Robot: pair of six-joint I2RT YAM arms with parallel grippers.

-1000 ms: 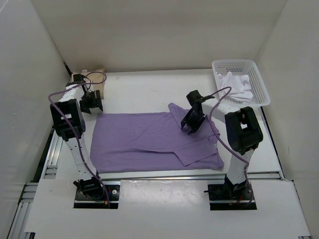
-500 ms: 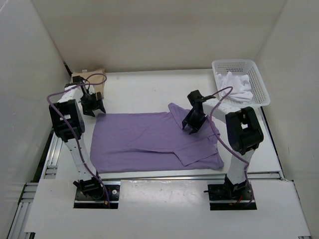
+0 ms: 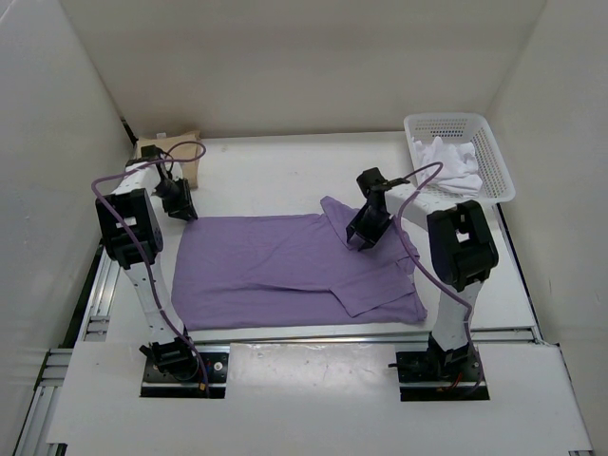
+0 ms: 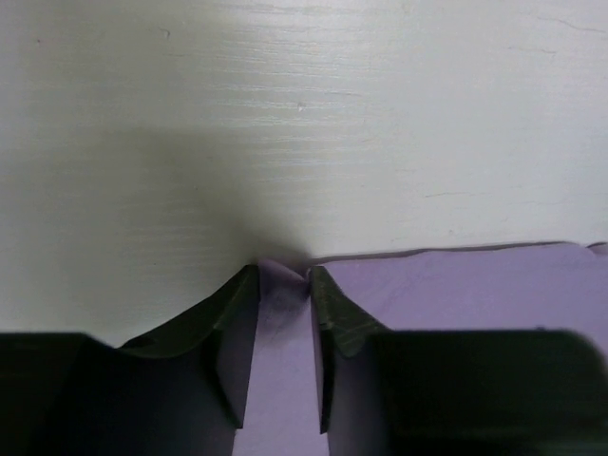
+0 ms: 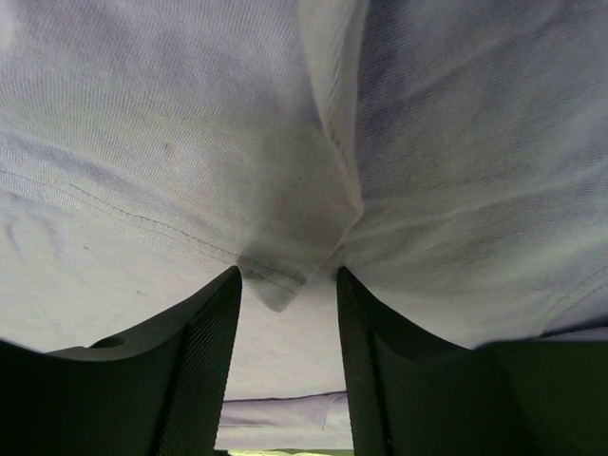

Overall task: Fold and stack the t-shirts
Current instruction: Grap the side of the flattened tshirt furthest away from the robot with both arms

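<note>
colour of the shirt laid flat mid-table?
The shirt is plain lavender purple, no pattern. It shows best in the top external view.

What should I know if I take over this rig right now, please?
Left gripper: closing on the far left corner of the lavender cloth t-shirt, which lies spread flat mid-table.
Right gripper: closing on a fold near that shirt's far right end.
Tan cloth t-shirt: far left corner, apparently folded.
White cloth t-shirt: crumpled in the white perforated plastic basket, far right.
Done: possibly the tan one.
Left: fold lavender, fold white, stack all.
</note>
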